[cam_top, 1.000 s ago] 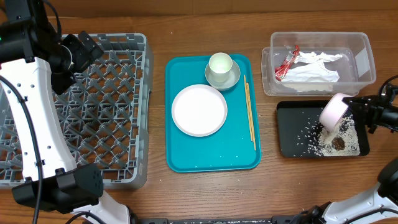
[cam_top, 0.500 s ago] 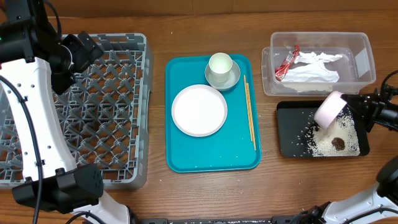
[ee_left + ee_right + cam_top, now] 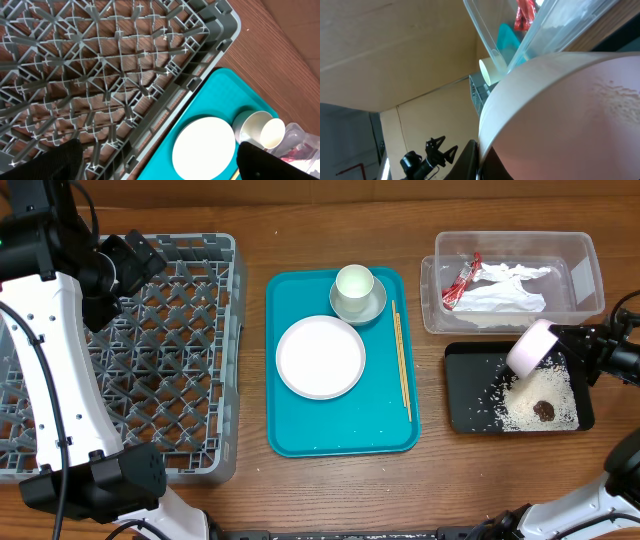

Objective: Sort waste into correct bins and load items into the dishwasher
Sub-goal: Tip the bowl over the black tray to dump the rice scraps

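Note:
My right gripper (image 3: 565, 345) is shut on a pale pinkish bowl (image 3: 530, 350) and holds it tipped on its side above the black tray (image 3: 462, 412). The bowl fills the lower right of the right wrist view (image 3: 570, 115). White rice (image 3: 528, 402) and a brown lump (image 3: 544, 410) lie in the tray. The clear tub (image 3: 580, 275) holds a red wrapper (image 3: 460, 280) and a white napkin (image 3: 505, 295). A large white plate (image 3: 320, 357) and a cup (image 3: 354, 283) in a small bowl (image 3: 358, 304) sit on the teal tray (image 3: 340, 430). My left gripper (image 3: 160, 165) is open over the grey rack (image 3: 150, 360).
Thin wooden chopsticks (image 3: 402, 360) lie along the teal tray's right side. The rack (image 3: 100, 65) shows empty in the left wrist view, with the plate (image 3: 204, 148) and cup (image 3: 272, 133) beyond its edge. Bare wooden table (image 3: 500, 480) surrounds everything.
My right gripper has lifted the tipped bowl slightly up and back over the black tray. More rice and the brown lump now lie uncovered in the tray. The left arm has not moved.

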Controlling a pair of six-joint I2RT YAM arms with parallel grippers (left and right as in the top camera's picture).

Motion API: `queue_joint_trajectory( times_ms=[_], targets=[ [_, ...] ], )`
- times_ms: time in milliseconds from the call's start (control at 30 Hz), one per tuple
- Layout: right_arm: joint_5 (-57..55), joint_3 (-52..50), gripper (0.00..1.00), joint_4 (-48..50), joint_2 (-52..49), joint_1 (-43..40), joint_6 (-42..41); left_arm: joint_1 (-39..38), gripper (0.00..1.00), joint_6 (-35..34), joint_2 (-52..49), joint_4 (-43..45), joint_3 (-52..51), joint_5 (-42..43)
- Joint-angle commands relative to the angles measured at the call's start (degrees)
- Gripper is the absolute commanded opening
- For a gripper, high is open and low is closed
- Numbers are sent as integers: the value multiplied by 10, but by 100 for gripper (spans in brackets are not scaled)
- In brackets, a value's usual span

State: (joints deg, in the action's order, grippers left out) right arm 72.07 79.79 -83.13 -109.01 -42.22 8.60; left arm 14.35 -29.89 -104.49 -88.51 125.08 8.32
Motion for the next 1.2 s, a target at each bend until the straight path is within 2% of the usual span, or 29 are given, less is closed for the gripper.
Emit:
queue_joint_trajectory(
  times_ms=[0, 67, 100, 133, 233, 267, 333, 367, 433, 567, 633, 700, 800, 900, 1000, 1067, 1167],
  targets=[
    [37, 0, 4, -38, 12, 4, 7, -1, 100, -3, -1, 1, 2, -4],
    [35, 0, 4, -11, 12, 4, -10, -1, 100, -3, -1, 1, 2, -4],
    [22, 0, 4, 21, 12, 3, -43, -1, 100, -3, -1, 1, 2, -4],
    [-13, 0, 4, 53, 12, 1, -110, -1, 100, -3, -1, 1, 2, -4],
    [-19, 0, 4, -15, 12, 4, -79, -1, 100, -4, -1, 1, 2, -4],
    [-20, 0, 4, -8, 12, 4, -80, -1, 100, -3, -1, 1, 2, -4],
    [-47, 0, 4, 35, 9, 1, -143, -1, 100, -3, -1, 1, 2, -4],
    [-43, 0, 4, 21, 4, -2, -163, -1, 100, -3, -1, 1, 2, -4],
    [-7, 0, 4, -20, 2, -2, -128, -1, 100, -4, -1, 1, 2, -4],
    [-3, 0, 4, 42, -4, -2, -161, -1, 100, -3, -1, 1, 2, -4],
    [4, 0, 4, -13, -6, -1, -134, -1, 100, -3, -1, 1, 2, -4],
    [45, 0, 4, -49, -6, 1, -68, -1, 100, -4, -1, 1, 2, -4],
    [50, 0, 4, -31, -14, -3, -119, -2, 100, -3, -1, 1, 2, -4],
    [59, 0, 4, -92, -17, -3, -84, -2, 100, -3, -1, 1, 2, -4],
    [60, 0, 4, -58, -20, -8, -103, -2, 100, -3, -1, 1, 2, -4],
    [61, 0, 4, -89, -21, -9, -38, -1, 100, -3, -1, 1, 2, -4],
    [61, 0, 4, -43, -23, -12, -47, -1, 100, -3, -1, 1, 2, -4]
  ],
)
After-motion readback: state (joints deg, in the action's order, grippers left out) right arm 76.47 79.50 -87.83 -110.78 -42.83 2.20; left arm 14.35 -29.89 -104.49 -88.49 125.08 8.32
